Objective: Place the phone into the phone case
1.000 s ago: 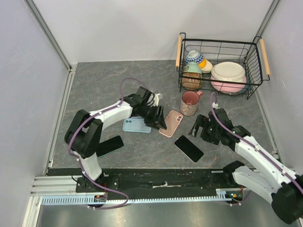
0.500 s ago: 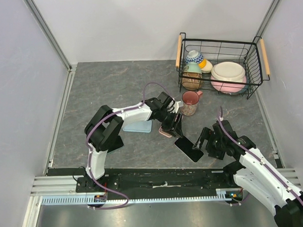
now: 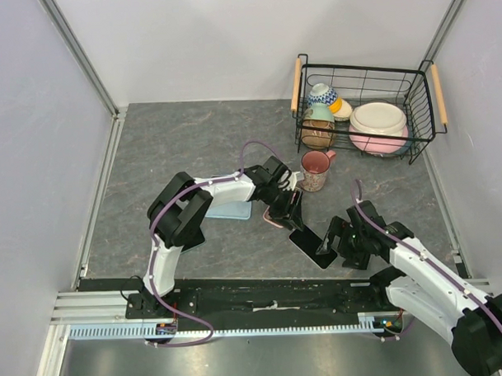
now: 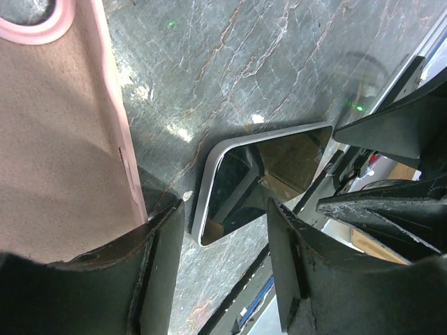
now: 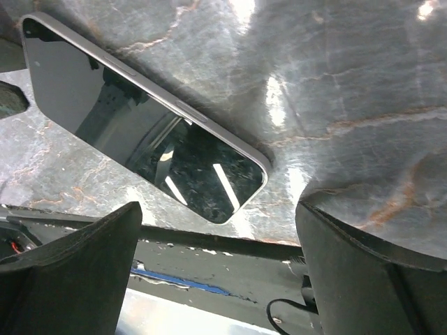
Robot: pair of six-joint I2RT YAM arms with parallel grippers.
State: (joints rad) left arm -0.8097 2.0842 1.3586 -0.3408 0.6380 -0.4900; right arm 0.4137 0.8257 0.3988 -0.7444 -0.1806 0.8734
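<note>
The black phone (image 3: 312, 246) lies screen up on the grey table near the front edge. The pink phone case (image 3: 278, 210) lies just beyond it, its inside facing up in the left wrist view (image 4: 63, 139). My left gripper (image 3: 295, 218) hovers between case and phone, open (image 4: 220, 272); the case's edge sits just outside one finger (image 4: 157, 265), and the phone's corner (image 4: 258, 174) lies ahead of the gap. My right gripper (image 3: 327, 243) stands wide open (image 5: 220, 279) at the phone's near right end (image 5: 140, 118), with nothing between its fingers.
A light blue case (image 3: 229, 209) lies left of the pink one, partly under the left arm. A second black phone (image 3: 183, 240) rests by the left arm's base. A pink mug (image 3: 315, 170) stands behind the case. A wire basket (image 3: 422, 116) of bowls sits back right.
The left gripper swung right from the blue case to the pink case and the phone. The right gripper moved toward the front edge, to the phone's near end.
</note>
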